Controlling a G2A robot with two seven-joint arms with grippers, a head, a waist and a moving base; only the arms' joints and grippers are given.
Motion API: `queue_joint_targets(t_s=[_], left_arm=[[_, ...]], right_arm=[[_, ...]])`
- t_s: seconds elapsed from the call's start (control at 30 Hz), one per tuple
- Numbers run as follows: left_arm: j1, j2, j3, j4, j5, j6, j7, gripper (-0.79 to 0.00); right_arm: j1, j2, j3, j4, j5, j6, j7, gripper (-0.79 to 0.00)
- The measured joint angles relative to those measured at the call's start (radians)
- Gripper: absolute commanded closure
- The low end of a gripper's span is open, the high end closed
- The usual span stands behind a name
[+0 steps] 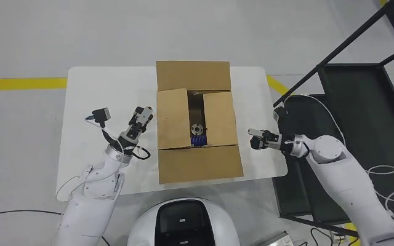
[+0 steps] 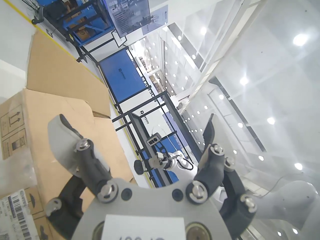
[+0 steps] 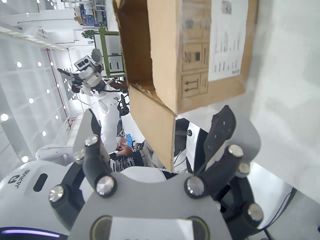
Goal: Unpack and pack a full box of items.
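Box (image 1: 218, 123) between left hand (image 1: 147, 112), right hand (image 1: 252, 138)

Industrial hall: yellow painted floor line (image 1: 31, 82) at nine o'clock, black steel rack (image 1: 363, 104) at three o'clock, blue metal shelving (image 2: 77, 16) beyond

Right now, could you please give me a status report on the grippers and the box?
Left gripper open, empty, beside the box. Right gripper open, empty, on its other side. Side flaps folded partly over the opening; items inside.
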Motion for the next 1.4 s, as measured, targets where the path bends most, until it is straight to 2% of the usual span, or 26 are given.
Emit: queue_joint_targets(t_s=[0.23, 0.37, 0.5, 0.63, 0.77, 1.1, 1.4], left_arm=[[0.004, 0.001, -0.005, -0.006, 0.015, 0.002, 0.004, -0.785], [0.016, 0.003, -0.017, -0.019, 0.023, 0.003, 0.01, -0.785], [0.023, 0.004, -0.031, -0.019, 0.023, 0.005, 0.017, -0.785], [0.025, 0.004, -0.035, -0.018, 0.02, 0.006, 0.022, -0.785], [0.025, 0.004, -0.035, -0.018, 0.02, 0.008, 0.025, -0.785], [0.026, 0.005, -0.035, -0.028, 0.019, 0.019, 0.013, -0.785], [0.035, 0.009, -0.045, -0.03, -0.025, -0.004, -0.035, -0.785]], right_arm=[[-0.002, -0.024, -0.108, -0.03, -0.041, 0.016, 0.013, -0.785], [0.002, -0.027, -0.108, -0.044, 0.004, -0.013, 0.067, -0.785], [-0.003, -0.022, -0.072, -0.058, 0.117, -0.032, 0.185, -0.785], [0.014, -0.022, -0.041, -0.044, 0.272, -0.006, 0.311, -0.785], [0.062, -0.029, -0.036, -0.006, 0.361, 0.034, 0.356, -0.785], [0.219, -0.075, -0.128, 0.093, 0.395, 0.05, 0.289, -0.785], [0.323, -0.117, -0.217, 0.198, 0.274, 0.01, 0.127, -0.785]])
